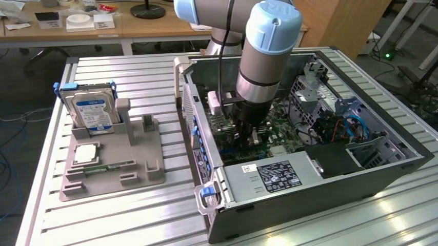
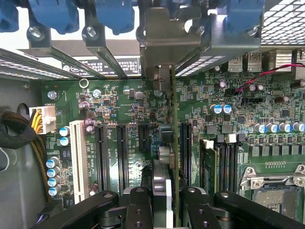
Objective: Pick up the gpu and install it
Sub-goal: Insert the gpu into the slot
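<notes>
In the wrist view the gpu [image 2: 174, 143] shows edge-on as a thin dark card. Its silver bracket [image 2: 167, 43] reaches the rear slot openings of the computer case [image 1: 383, 169]. My gripper [image 2: 164, 198] is shut on the card, with black fingers [image 2: 138, 202] on either side of it. The card stands upright over the green motherboard [image 2: 119, 100], among the long black expansion slots [image 2: 122, 152]. Whether it sits in a slot I cannot tell. In the exterior view my gripper [image 1: 246, 130] reaches down inside the open case, above the motherboard [image 1: 284, 130].
A grey fixture [image 1: 130, 154] on the exterior view's left holds an upright hard drive with a blue label [image 1: 92, 110], a processor [image 1: 85, 154] and a green memory stick [image 1: 110, 167]. The power supply [image 1: 274, 177] and coloured cables [image 1: 335, 128] crowd the case. Blue slot clips [image 2: 114, 14] line its rear.
</notes>
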Available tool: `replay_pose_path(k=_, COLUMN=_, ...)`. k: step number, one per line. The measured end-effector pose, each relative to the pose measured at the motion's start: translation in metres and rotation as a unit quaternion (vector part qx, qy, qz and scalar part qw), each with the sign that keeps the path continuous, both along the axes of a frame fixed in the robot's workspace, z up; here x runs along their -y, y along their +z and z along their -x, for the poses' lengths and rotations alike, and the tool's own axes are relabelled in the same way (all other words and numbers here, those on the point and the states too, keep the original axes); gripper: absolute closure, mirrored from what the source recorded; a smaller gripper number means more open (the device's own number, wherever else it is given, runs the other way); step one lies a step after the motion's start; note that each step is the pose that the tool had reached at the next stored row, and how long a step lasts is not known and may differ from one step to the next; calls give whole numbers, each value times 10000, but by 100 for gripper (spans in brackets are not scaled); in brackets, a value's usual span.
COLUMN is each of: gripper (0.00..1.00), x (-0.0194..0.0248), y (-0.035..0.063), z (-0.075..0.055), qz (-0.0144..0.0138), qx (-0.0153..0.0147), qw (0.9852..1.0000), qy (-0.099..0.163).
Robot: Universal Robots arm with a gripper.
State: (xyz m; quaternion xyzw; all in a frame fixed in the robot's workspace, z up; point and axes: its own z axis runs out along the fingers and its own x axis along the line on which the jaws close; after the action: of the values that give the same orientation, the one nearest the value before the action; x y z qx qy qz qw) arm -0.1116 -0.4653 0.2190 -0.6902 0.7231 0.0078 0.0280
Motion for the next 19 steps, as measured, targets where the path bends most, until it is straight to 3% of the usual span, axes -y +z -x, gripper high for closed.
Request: replay_pose_path(k=19, gripper=71, x=0, y=-16, z=12, qz=0, qx=0, qw=10000, qy=0)
